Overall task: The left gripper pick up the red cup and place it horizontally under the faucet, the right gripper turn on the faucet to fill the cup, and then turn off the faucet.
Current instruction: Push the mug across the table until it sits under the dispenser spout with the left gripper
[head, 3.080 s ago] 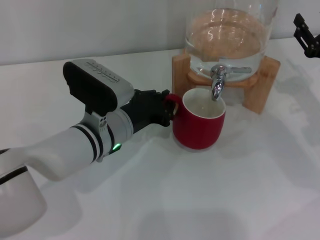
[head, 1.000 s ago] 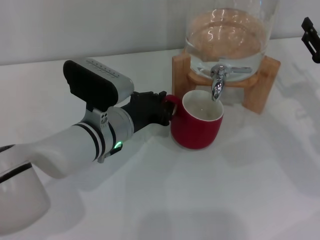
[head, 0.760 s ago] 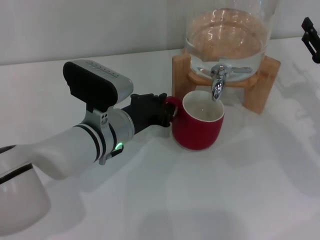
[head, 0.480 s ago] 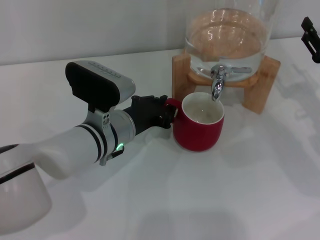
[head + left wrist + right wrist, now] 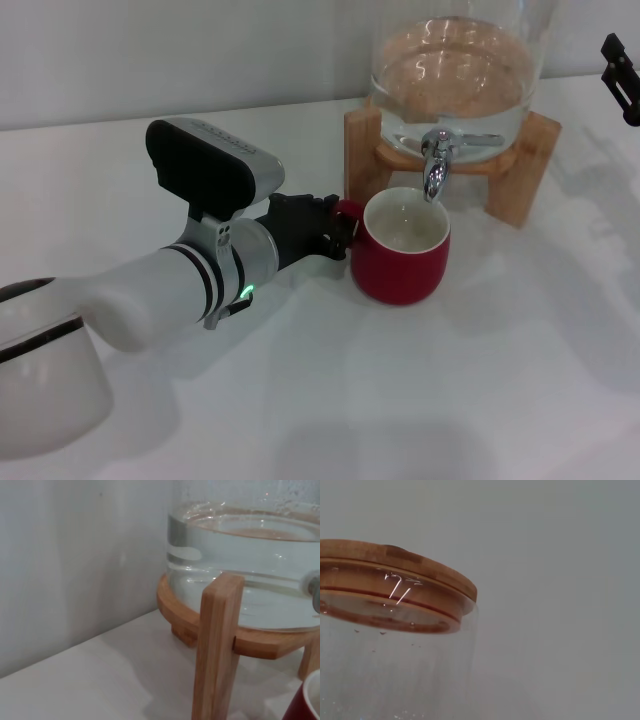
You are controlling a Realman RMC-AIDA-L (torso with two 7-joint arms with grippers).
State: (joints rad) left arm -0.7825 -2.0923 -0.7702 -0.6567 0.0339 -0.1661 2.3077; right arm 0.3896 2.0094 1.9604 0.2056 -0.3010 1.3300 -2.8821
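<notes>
The red cup (image 5: 403, 250) stands upright on the white tabletop (image 5: 480, 380), directly beneath the spout of the faucet (image 5: 436, 160), which projects from the glass dispenser (image 5: 455, 60) on its wooden stand (image 5: 520, 170). No stream is visible and the cup's interior appears dry.

The left gripper (image 5: 325, 232) sits at the cup's handle, jaws closed around the red loop. The left wrist view shows only a sliver of the cup's rim (image 5: 310, 700) beside the stand's leg (image 5: 215, 645) and none of the jaws.

The right gripper (image 5: 622, 75) is at the far right edge of the head view, well apart from the faucet lever. Whether its jaws are open cannot be told.

Judged stage: cup positioned, faucet not yet operated.

Risks:
- The spout sits near the cup's far rim; any drift of the left arm could send water onto the tabletop.
- The grip is on the thin handle only; the cup could pivot as it gains weight.
- A firm push on the lever could shift the dispenser on its stand and move the spout off the cup.
- A late shut-off would overfill the cup.
</notes>
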